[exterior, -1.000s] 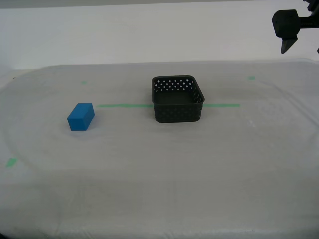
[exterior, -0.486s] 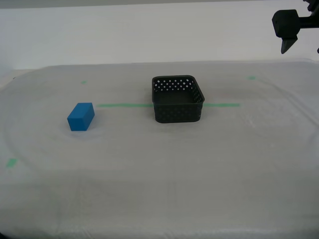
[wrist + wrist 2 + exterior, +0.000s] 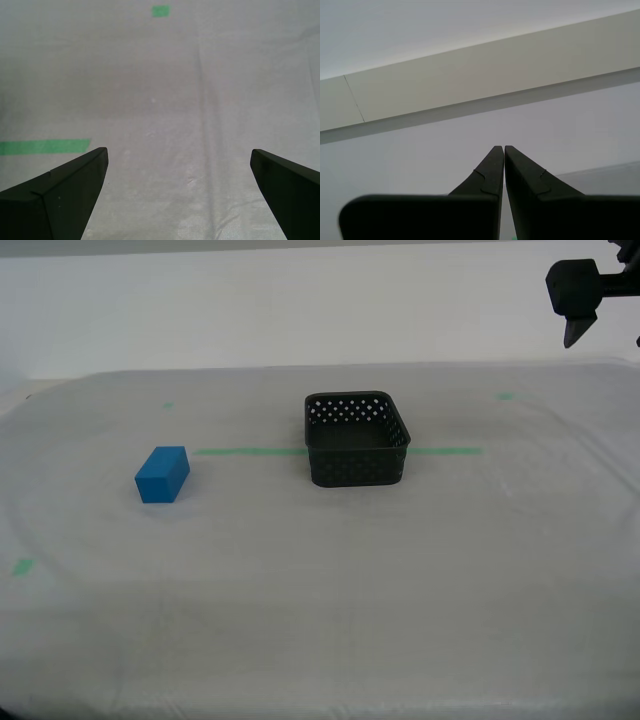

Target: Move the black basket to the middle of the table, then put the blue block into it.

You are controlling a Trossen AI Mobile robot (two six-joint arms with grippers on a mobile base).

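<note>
Black basket [image 3: 357, 439] sits mid-table on the green tape line; blue block [image 3: 162, 474] lies well apart. My first gripper [image 3: 179, 165], jaws wide and empty, should straddle the block squarely; my second gripper [image 3: 504, 148] is pressed closed.

Even, bright, diffuse light; no glare. Soft faint shadows just beside the black basket [image 3: 357, 438] and blue block [image 3: 162, 474] on the table [image 3: 320, 580]. Exterior view sharp, slightly grainy. Both wrist views softer, near fingers slightly blurred.

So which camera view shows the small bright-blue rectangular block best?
The exterior view: the small bright-blue rectangular block sits whole and unobstructed on the white-grey cloth table. Neither wrist view shows it; one sees only cloth and green tape, the other a wall.
</note>
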